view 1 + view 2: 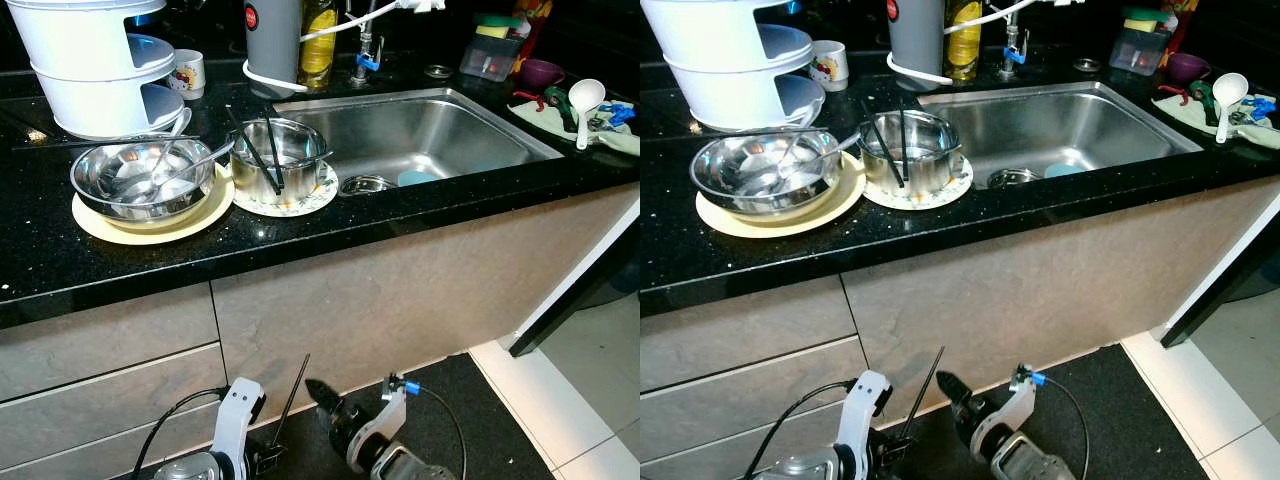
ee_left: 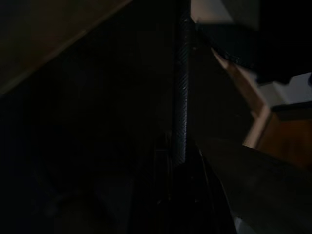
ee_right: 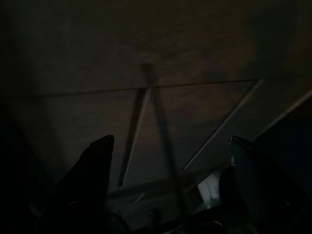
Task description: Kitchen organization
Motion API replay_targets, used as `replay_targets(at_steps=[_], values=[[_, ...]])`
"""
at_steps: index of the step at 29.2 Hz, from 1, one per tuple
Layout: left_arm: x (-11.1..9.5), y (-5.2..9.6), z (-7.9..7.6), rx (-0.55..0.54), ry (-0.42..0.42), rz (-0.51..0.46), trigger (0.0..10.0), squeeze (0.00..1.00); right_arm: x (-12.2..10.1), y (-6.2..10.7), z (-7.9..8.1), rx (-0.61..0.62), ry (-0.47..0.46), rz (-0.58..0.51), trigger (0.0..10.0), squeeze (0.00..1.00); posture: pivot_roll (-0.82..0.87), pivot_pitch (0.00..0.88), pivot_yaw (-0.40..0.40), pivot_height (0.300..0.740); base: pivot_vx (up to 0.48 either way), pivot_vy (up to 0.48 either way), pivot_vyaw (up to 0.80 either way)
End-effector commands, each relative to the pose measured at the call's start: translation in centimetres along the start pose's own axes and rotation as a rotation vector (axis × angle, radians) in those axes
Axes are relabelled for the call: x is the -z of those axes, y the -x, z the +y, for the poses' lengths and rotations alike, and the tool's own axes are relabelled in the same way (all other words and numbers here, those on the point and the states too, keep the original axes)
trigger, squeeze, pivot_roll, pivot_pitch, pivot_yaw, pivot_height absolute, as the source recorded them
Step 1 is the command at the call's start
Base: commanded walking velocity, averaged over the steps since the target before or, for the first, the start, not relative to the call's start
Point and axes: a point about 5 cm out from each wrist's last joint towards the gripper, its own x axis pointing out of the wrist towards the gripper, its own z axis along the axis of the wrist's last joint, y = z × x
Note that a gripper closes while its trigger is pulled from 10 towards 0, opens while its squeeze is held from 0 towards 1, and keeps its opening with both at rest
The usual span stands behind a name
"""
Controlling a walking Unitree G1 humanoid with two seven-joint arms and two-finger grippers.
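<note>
On the black counter, a steel bowl (image 1: 142, 178) holding spoons sits on a cream plate (image 1: 150, 228). Beside it a smaller steel pot (image 1: 272, 158) with two black chopsticks (image 1: 262, 150) leaning in it stands on a patterned plate (image 1: 300, 198). Both arms hang low in front of the cabinet. My left gripper (image 1: 264, 457) is shut on a single black chopstick (image 1: 292, 400) that points up; in the left wrist view this chopstick (image 2: 181, 87) runs straight out from between the fingers. My right gripper (image 1: 322, 393) is open, its fingers (image 3: 95, 168) spread with nothing between them.
The steel sink (image 1: 420, 135) lies right of the dishes, with a small steel bowl (image 1: 365, 185) inside. A white tiered rack (image 1: 95, 65), a mug (image 1: 187, 73), a grey kettle (image 1: 272, 40) and a bottle (image 1: 318, 40) line the back. A white ladle (image 1: 584, 100) lies far right.
</note>
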Motion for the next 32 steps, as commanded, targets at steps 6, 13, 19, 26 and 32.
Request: replay_targets(at_steps=[6,13,19,26,32], values=[[0.7,0.0,-0.7,0.084,0.059,0.055,0.0,0.0,2.8,-0.1,-0.2,0.034,0.19,0.218,10.0,0.0,-0.05,0.177,-0.064,0.74,0.0,0.0,0.0],[0.0,0.2,-0.7,0.097,0.078,0.026,0.0,0.0,2.8,0.1,-0.5,0.086,0.178,0.231,10.0,0.0,-0.05,0.175,-0.063,0.74,0.0,0.0,0.0],[-0.1,0.5,-0.9,0.117,0.083,0.037,0.0,0.0,2.3,0.4,-0.6,0.098,0.194,0.22,7.2,0.0,-0.05,0.173,-0.068,0.74,0.0,0.0,0.0],[0.1,0.8,-1.3,0.16,0.091,0.055,0.0,0.0,2.2,0.3,-0.6,0.106,0.211,0.193,0.0,0.0,-0.05,0.173,-0.067,0.74,0.0,0.0,0.0],[0.1,0.9,-1.5,0.19,0.095,0.073,0.0,0.0,1.9,0.3,-0.7,0.115,0.217,0.173,4.3,0.0,-0.04,0.177,-0.065,0.74,0.0,0.0,0.0]])
